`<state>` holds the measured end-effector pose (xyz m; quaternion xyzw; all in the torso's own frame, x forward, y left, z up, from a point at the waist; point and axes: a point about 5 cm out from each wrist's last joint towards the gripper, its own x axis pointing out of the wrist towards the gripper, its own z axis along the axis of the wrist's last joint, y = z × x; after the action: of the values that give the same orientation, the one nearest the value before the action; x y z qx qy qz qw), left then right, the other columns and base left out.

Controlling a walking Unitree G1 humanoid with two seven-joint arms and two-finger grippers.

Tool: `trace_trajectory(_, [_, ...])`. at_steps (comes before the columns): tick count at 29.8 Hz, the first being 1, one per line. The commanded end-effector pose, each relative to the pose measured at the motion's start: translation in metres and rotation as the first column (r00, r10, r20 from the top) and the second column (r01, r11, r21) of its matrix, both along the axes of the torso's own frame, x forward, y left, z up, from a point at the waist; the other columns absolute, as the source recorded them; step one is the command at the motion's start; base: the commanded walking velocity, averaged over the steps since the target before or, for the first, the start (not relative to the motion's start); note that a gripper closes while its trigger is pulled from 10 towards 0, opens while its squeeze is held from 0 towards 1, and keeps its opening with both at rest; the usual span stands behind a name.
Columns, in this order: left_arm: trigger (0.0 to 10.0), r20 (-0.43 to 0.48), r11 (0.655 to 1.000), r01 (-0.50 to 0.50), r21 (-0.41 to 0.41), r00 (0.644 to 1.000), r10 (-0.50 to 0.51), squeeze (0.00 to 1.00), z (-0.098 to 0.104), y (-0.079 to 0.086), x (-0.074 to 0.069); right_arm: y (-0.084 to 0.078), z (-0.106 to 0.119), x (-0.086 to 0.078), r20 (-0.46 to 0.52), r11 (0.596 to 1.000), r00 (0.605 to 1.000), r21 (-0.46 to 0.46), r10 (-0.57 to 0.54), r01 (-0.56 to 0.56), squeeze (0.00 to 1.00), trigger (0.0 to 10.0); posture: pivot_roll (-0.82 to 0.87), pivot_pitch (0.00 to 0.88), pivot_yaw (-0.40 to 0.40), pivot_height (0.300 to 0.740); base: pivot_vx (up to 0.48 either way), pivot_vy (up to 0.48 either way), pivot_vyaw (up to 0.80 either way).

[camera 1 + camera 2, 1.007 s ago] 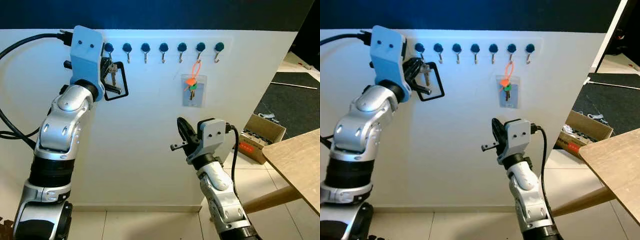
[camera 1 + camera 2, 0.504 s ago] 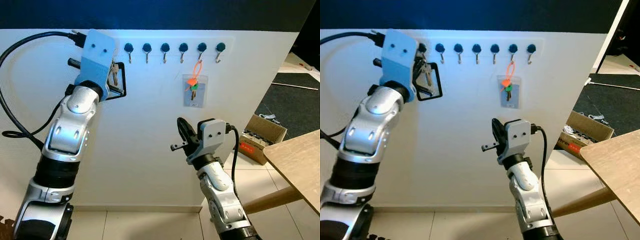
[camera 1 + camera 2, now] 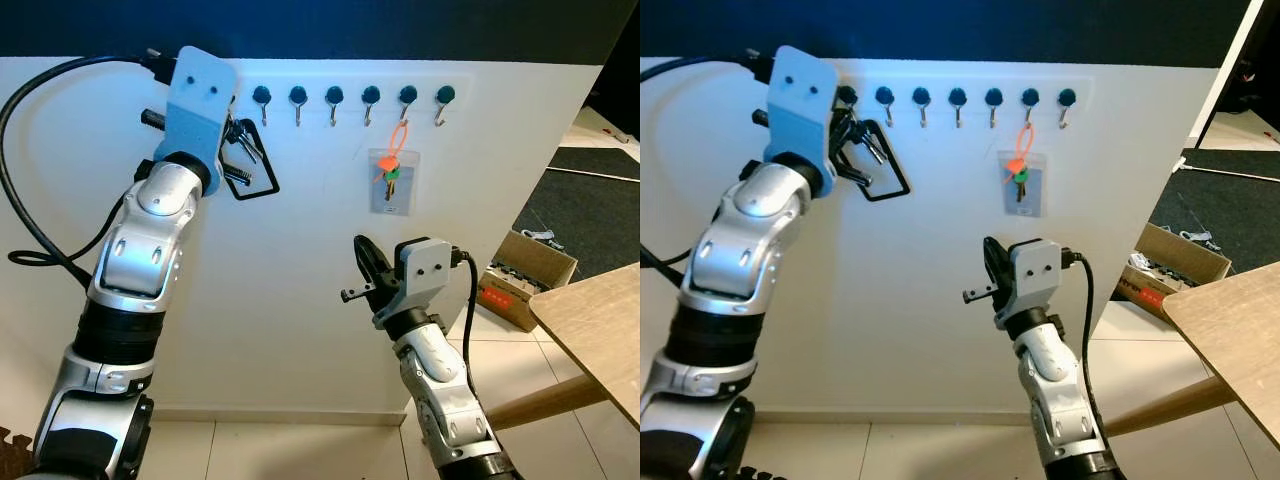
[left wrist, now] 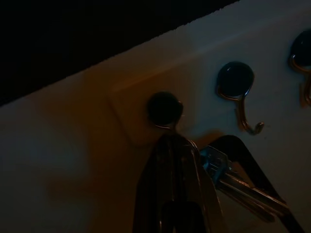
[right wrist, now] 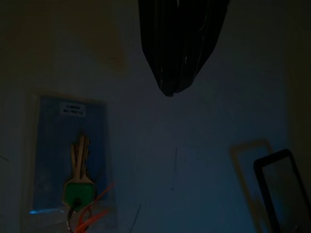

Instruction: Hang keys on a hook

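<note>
We saw the left gripper [image 3: 232,140] raised to the far-left end of the row of hooks [image 3: 350,98] on the white wall [image 3: 300,300]. Its two black fingers [image 4: 172,184] were pressed together, clamped on the keys [image 3: 243,148], just under the leftmost hook [image 4: 165,108]. The silver key blades stuck out to the right of the fingers, and a black frame-shaped tag [image 3: 255,178] hung tilted below them against the wall. We could not tell whether the ring had caught on the hook.

The right gripper [image 3: 365,262] stood lower and to the right, near the wall, its fingers closed together on nothing. Above it, a second key with a green head [image 3: 390,176] and an orange loop [image 3: 398,138] hung from a hook on the right.
</note>
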<state>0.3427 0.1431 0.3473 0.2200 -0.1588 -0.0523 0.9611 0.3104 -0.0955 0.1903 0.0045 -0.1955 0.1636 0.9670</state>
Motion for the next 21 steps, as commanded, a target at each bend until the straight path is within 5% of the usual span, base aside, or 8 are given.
trace_trajectory(1, [10.0, 0.048, 0.997, 0.037, 0.072, 0.998, -0.041, 0.00, 0.009, -0.009, -0.004, 0.001, -0.006, -0.002, -0.015, 1.000, 1.000, -0.003, 0.002, -0.002, 0.00, 10.0, 0.18, 0.136, 0.051, 0.740, 0.000, 0.000, 0.00])
trace_trajectory(7, [10.0, 0.052, 0.986, 0.029, 0.162, 0.998, -0.038, 0.00, 0.004, -0.013, -0.004, 0.002, -0.006, -0.001, -0.016, 1.000, 1.000, -0.001, 0.001, -0.001, 0.00, 10.0, 0.18, 0.140, 0.054, 0.740, 0.000, 0.000, 0.00])
trace_trajectory(11, [10.0, -0.010, 0.952, 0.018, 0.306, 1.000, -0.016, 0.00, -0.020, -0.014, 0.001, 0.001, -0.007, -0.001, -0.019, 1.000, 1.000, 0.002, -0.004, 0.004, 0.00, 10.0, 0.18, 0.142, 0.057, 0.740, 0.000, 0.000, 0.00])
trace_trajectory(18, [10.0, -0.058, 0.956, 0.034, 0.293, 0.998, -0.018, 0.00, -0.028, -0.014, 0.005, 0.002, -0.007, -0.001, -0.019, 1.000, 1.000, 0.004, -0.005, 0.005, 0.00, 10.0, 0.17, 0.143, 0.058, 0.740, 0.000, 0.000, 0.00])
trace_trajectory(21, [10.0, -0.120, 0.976, 0.069, 0.207, 0.992, -0.045, 0.00, -0.034, -0.013, 0.007, 0.002, -0.007, -0.001, -0.019, 1.000, 1.000, 0.004, -0.006, 0.006, 0.00, 10.0, 0.17, 0.144, 0.059, 0.740, 0.000, 0.000, 0.00])
